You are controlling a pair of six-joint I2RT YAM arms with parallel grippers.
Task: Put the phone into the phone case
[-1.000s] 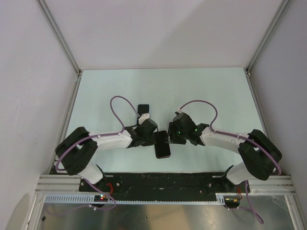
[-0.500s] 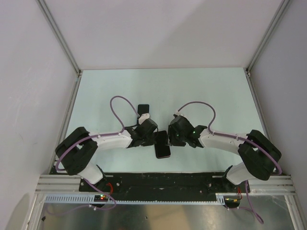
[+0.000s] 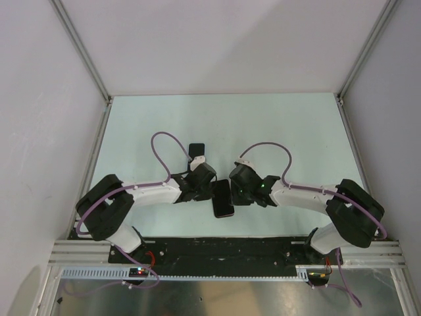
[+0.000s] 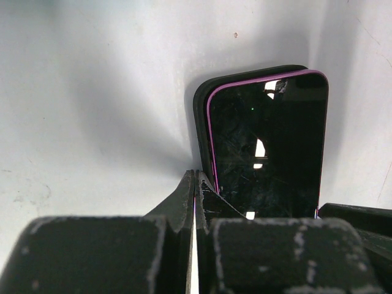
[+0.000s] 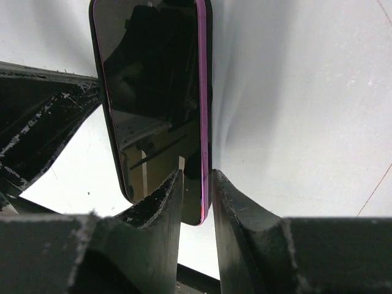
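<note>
The phone (image 3: 223, 205) lies screen up on the table (image 3: 296, 131) between the arms, its purple rim showing inside the dark case (image 4: 200, 98) at the far end; the step in hand looks like pressing it home. The left gripper (image 4: 195, 177) is clenched, tips together at the phone's left long edge; the right gripper (image 5: 196, 174) straddles the other long edge, and I cannot tell whether it pinches. Next, I judge, comes a firm downward push along any unseated edge, without letting the case slide.
</note>
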